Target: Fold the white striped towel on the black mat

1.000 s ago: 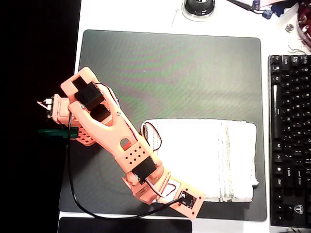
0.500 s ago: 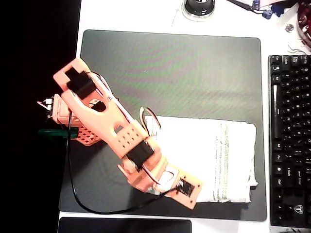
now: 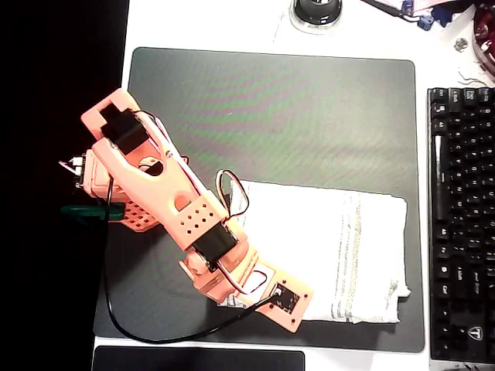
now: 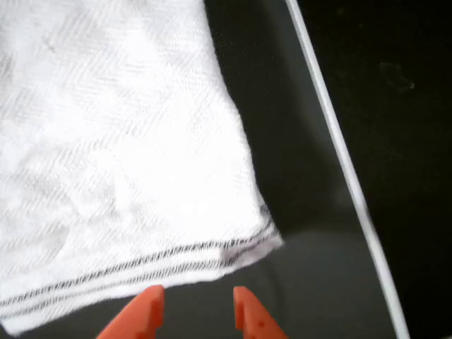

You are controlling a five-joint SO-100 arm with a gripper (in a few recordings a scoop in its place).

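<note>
Orange arm (image 3: 166, 201) reaches from the left edge down across the mat (image 3: 271, 108), its wrist end over the towel's lower-left corner in the overhead view. The towel (image 3: 332, 255) lies folded on the lower right part of the mat, a wide white rectangle with grey stripes running near its right end, its right edge just short of the mat's border beside the keyboard (image 3: 462, 224). In the wrist view the hand (image 4: 192, 311) is released, two orange fingertips (image 4: 145, 311) parted with dark mat showing between them, sitting just off the towel's striped hem and gripping nothing. The towel's corner (image 4: 265, 236) juts out near the right fingertip, and a pale strip of the surface (image 4: 346, 176) runs diagonally along the mat's edge
</note>
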